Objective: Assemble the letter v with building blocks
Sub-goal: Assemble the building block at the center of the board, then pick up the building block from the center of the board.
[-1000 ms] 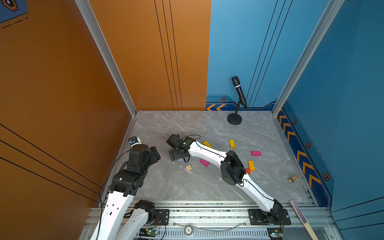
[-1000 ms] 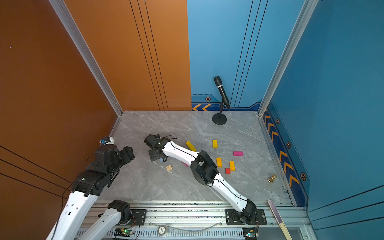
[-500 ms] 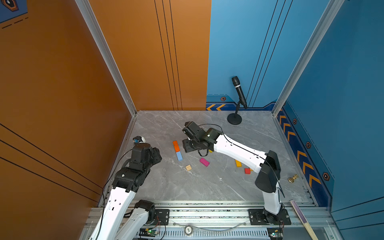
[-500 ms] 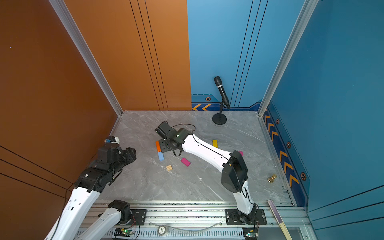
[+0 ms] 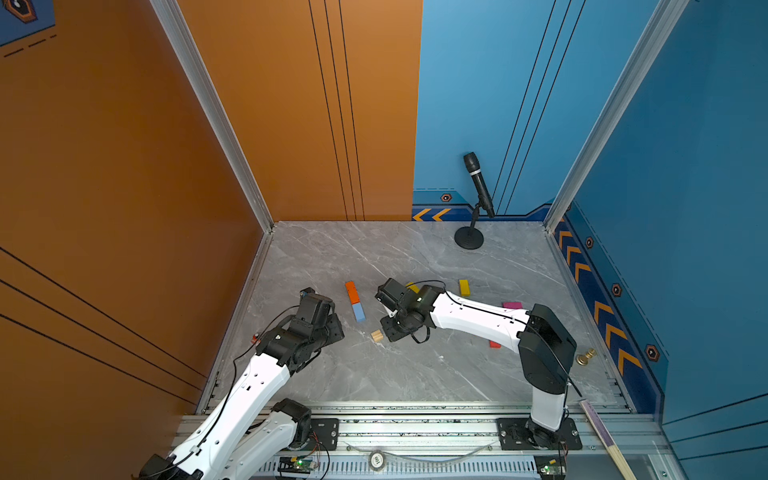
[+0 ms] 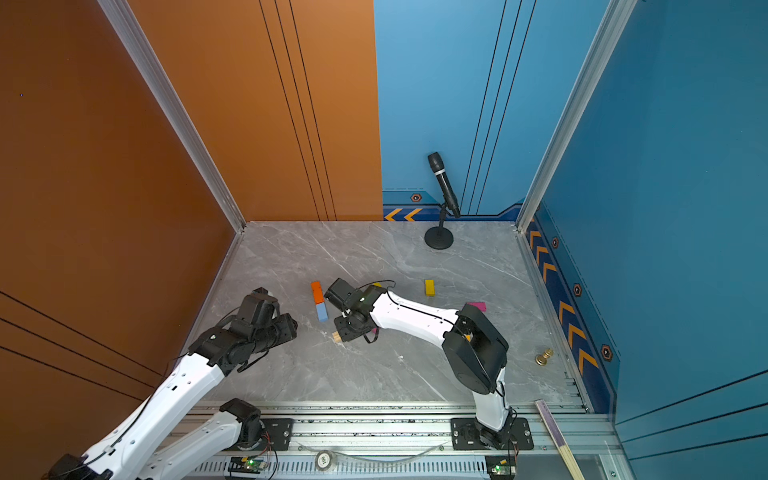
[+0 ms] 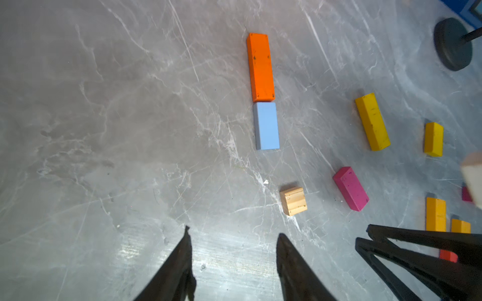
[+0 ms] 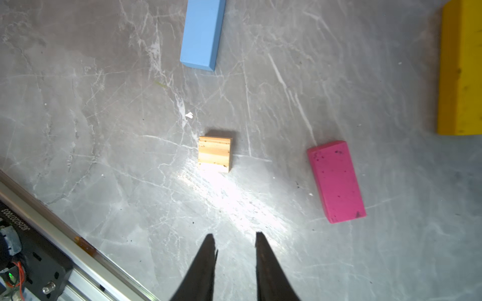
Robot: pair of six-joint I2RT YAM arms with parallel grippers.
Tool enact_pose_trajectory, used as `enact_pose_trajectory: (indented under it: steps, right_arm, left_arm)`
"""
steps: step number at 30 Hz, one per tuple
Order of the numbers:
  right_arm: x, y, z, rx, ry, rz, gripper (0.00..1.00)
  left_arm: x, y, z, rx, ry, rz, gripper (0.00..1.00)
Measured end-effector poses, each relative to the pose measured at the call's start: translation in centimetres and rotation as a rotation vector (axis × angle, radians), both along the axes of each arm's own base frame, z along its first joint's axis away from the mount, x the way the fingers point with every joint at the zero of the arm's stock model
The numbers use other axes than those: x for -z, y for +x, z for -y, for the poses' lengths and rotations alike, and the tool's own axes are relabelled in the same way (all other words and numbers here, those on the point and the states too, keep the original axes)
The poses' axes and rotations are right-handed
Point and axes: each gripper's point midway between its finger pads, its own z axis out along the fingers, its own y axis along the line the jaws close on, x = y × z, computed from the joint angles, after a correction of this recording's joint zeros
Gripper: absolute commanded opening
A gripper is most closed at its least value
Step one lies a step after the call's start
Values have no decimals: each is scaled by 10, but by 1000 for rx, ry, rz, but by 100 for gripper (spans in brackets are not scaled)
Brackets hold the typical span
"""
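Observation:
An orange block [image 5: 351, 291] and a light blue block [image 5: 358, 311] lie end to end in a line, also in the left wrist view as orange block [image 7: 260, 67] and blue block [image 7: 266, 126]. A plain wood cube [image 5: 377, 336] sits just in front of them. My right gripper [image 5: 388, 332] hangs over the floor beside the cube; its jaws [image 8: 234, 235] stand narrowly open with nothing between them, the cube [image 8: 215, 153] ahead and a pink block [image 8: 336, 181] to one side. My left gripper [image 7: 233, 234] is open and empty, left of the line.
Yellow [image 7: 373, 122], amber [image 7: 433, 139] and red [image 7: 448, 256] blocks lie scattered to the right. A second pink block [image 5: 512, 305] lies behind the right arm. A microphone stand [image 5: 469, 239] is at the back, a brass knob [image 5: 585, 357] at the right wall.
My right gripper has left the orange and blue blocks, moved toward the wood cube, and its jaws have narrowed. The left gripper has come in toward the blocks and narrowed too.

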Motion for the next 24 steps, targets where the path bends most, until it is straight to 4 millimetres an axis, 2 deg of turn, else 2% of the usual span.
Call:
enact_pose_trajectory:
  steps: [4,13,16,24]
  right_arm:
    - [10,-4,-7,-26,16,-29,36]
    - [46,-10,-15,-67,-15,-96,54]
    - [49,-7,-21,-77,-17,-94,57]
    - [41,1,-47,-118,-31,-12,59]
  left_arm:
    - [12,-1,1,-8,8,-44,53]
    - [16,3,3,-29,-5,-46,53]
    - [16,3,3,-32,-7,-47,53]
    - [16,4,3,-32,-8,-42,53]
